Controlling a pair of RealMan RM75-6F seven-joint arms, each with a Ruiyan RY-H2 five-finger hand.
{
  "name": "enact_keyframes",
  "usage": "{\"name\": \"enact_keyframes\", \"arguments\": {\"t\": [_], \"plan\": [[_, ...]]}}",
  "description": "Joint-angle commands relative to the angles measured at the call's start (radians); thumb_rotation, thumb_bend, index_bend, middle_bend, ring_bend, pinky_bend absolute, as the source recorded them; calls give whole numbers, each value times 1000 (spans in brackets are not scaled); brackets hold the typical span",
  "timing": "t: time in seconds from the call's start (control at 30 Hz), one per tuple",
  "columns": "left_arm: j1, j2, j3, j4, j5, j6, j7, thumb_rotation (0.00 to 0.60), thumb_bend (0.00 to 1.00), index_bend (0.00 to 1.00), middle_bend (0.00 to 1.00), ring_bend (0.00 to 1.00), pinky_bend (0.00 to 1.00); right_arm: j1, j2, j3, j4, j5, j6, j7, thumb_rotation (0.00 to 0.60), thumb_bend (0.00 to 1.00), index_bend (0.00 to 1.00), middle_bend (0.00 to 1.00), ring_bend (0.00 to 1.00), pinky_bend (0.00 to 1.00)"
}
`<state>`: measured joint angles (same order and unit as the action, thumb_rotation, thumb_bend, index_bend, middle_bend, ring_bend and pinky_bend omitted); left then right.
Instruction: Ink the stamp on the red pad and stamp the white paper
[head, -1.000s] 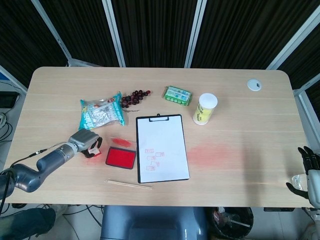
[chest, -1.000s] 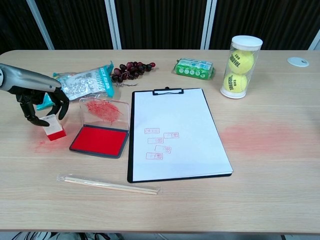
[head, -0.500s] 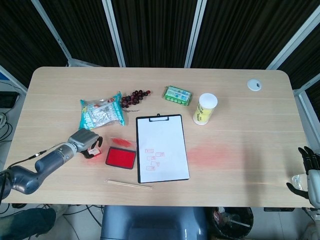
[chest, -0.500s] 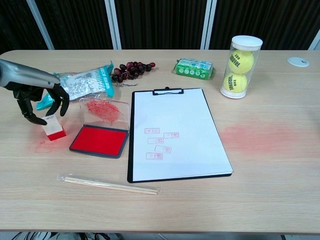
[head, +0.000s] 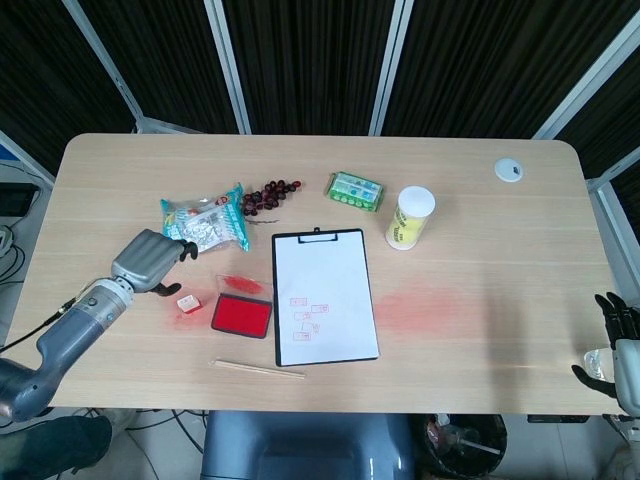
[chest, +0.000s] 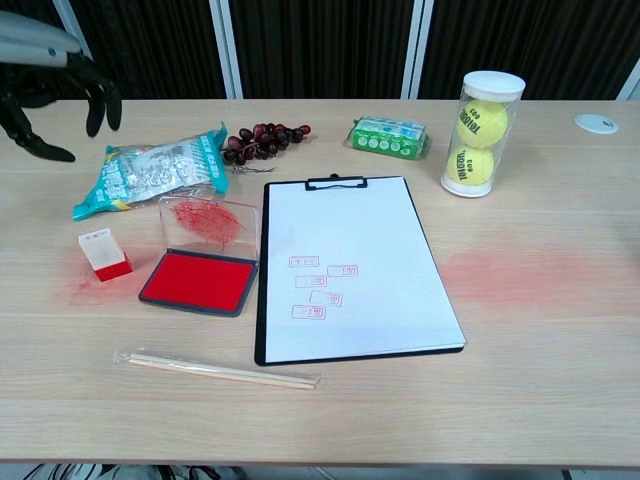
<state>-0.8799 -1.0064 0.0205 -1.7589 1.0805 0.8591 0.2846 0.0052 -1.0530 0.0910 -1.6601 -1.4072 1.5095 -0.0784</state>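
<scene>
stamp (chest: 104, 252) left of red pad (chest: 198, 281), left hand (chest: 50, 90) raised, empty

You are working at a pale wood-grain surface (head: 480, 200) with rounded corners, lit evenly from above with only soft shadows. A faint red smear (head: 425, 310) stains the surface near its middle, and a small round white grommet (head: 509, 169) sits by its far corner. Behind the surface hangs a wall of dark, finely pleated curtain (head: 310, 60), crossed by slanted white frame bars (head: 228, 65). Below the surface's front edge you can see a grey chair back (head: 310, 445) and a patch of light tiled floor (head: 165, 440). Past the surface's end, dark cables (head: 12, 255) trail over the floor.
</scene>
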Motion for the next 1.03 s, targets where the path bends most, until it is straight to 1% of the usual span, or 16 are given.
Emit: {"name": "enact_keyframes", "arguments": {"t": [0.03,0.1,0.2,0.23,0.27,0.43,0.5,0.67,0.77,0.9,0.93,1.03], "plan": [[176,19,-12,-134,68,334,47,600,166,297,265,403,622,0,0,0,0,-1,0,0,600,95,108,100,155,165],[241,4,5,-133,129,421,14,600,159,292,225,280,505,0,-1,0,0,-3,2,0,600,95,108,100,155,165],[324,-3,34,-117,192,497,-55,600,153,289,191,175,389,0,-2,-2,1,-9,5,-1,600,96,108,100,155,164],[374,-5,55,-99,211,538,-100,600,152,287,183,157,368,-1,-3,-1,2,-15,12,1,600,95,108,100,155,164],[398,-10,64,-83,230,557,-125,600,149,281,169,131,338,-2,-4,-1,3,-18,15,2,600,95,108,100,155,164],[468,-24,80,-22,271,594,-217,600,127,239,123,73,270,-3,-8,0,10,-26,25,6,600,94,108,100,154,165],[499,-24,88,6,265,588,-260,600,112,215,107,53,238,-3,-10,0,14,-34,31,8,600,93,108,100,154,165],[543,-33,77,82,290,592,-368,600,107,187,71,11,179,-4,-15,-1,26,-46,40,16,600,91,108,100,151,164],[552,-33,80,127,311,559,-438,600,107,175,62,0,151,-4,-15,-2,27,-44,36,13,600,90,107,100,151,164],[556,-27,76,154,329,534,-471,600,107,172,61,0,104,-4,-15,-2,26,-44,37,10,600,90,107,100,151,164],[560,-27,72,160,350,547,-473,600,107,172,60,0,99,-4,-15,-1,27,-43,37,10,600,90,107,100,151,164],[572,-27,68,164,370,559,-469,600,107,172,60,0,97,-4,-14,-1,27,-42,35,10,600,90,107,100,151,164]]}}
